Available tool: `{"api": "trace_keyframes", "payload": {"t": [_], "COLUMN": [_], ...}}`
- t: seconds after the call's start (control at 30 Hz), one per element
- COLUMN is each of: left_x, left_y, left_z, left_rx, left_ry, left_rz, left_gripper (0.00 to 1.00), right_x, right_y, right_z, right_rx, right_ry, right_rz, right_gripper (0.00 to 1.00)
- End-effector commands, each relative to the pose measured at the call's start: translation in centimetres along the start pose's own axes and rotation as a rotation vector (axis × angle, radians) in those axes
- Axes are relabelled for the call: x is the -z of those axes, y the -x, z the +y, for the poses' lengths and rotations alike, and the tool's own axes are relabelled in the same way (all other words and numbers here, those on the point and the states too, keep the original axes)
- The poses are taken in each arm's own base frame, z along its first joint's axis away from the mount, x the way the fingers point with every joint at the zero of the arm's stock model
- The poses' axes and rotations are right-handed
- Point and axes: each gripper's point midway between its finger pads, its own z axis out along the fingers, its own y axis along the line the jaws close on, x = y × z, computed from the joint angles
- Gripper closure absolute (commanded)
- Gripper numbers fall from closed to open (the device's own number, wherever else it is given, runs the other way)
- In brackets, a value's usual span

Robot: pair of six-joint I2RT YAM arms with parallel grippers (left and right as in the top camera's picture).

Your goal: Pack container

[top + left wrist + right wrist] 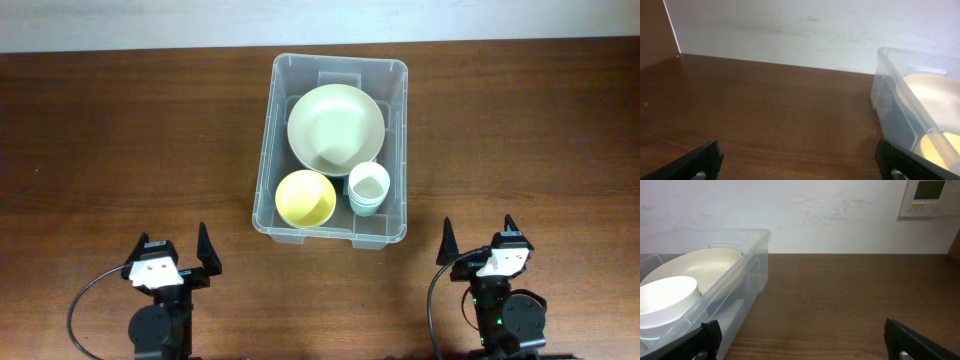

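Observation:
The clear plastic container [392, 150] stands at the table's middle back. Inside it lie a large pale green bowl [335, 125], a small yellow bowl [305, 198] and a stack of white cups [368, 187]. My left gripper [172, 255] is open and empty at the front left, apart from the container. My right gripper [478, 245] is open and empty at the front right. The left wrist view shows the container's wall [892, 100] at the right, and my open left gripper [800, 162]. The right wrist view shows the container [747, 265], the cups [667, 297] and my open right gripper [805, 342].
A brown wooden table [120, 150] stretches to either side of the container. A white wall [840, 215] runs along the back edge, with a wall control panel [930, 197] at the far right.

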Motion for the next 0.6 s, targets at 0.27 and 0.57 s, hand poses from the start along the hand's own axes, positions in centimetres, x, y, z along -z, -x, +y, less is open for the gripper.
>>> {"api": "trace_keyframes", "payload": {"t": [0.27,0.57], "left_x": [0.02,0.02], "left_y": [-0.21,-0.21], "left_z": [-0.17,-0.17], "left_rx": [-0.108,-0.108], "left_ry": [-0.009,-0.009], "left_rz": [0.001,0.001], "left_gripper": [0.0,0.0], "right_x": [0.01,0.01], "right_y": [-0.25,-0.25], "right_z": [-0.21,-0.21], "right_rx": [0.007,0.007], "right_ry": [-0.009,-0.009], "right_rz": [0.005,0.005], "right_gripper": [0.01,0.01]}}
